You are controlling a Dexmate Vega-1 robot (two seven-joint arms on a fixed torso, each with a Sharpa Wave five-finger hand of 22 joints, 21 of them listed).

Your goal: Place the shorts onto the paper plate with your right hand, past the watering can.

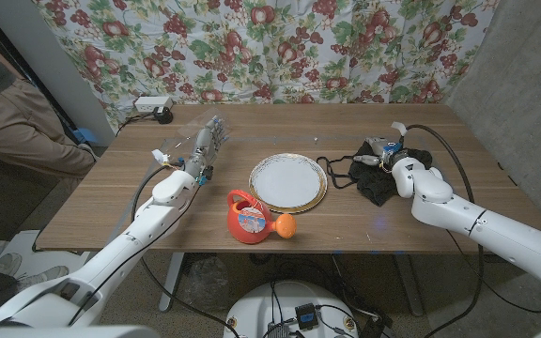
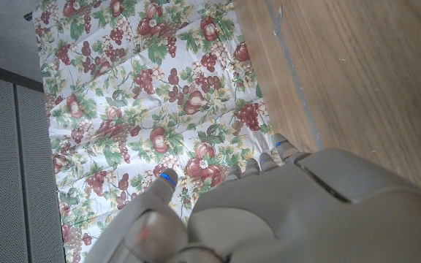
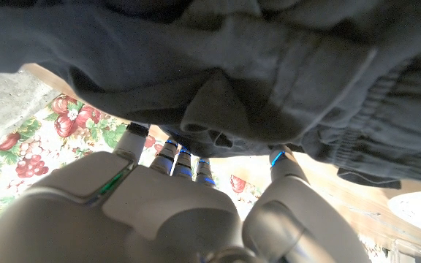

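Dark shorts [image 1: 374,186] lie crumpled on the right side of the wooden table. My right hand [image 1: 390,153] is on their far part. In the right wrist view the right hand [image 3: 174,212] has its fingers and thumb over the shorts [image 3: 232,66], open wide and not pinching the cloth. A white paper plate [image 1: 287,181] with a gold rim sits mid-table, left of the shorts. In front of the plate stands a red watering can [image 1: 249,218] with an orange spout head. My left hand [image 1: 205,145] waits left of the plate, fingers apart, holding nothing.
A white power strip [image 1: 150,105] lies at the table's far left corner. A floral curtain [image 2: 159,95] hangs behind the table. A person [image 1: 3,103] sits at the far left. A black cable [image 1: 444,150] loops past my right hand.
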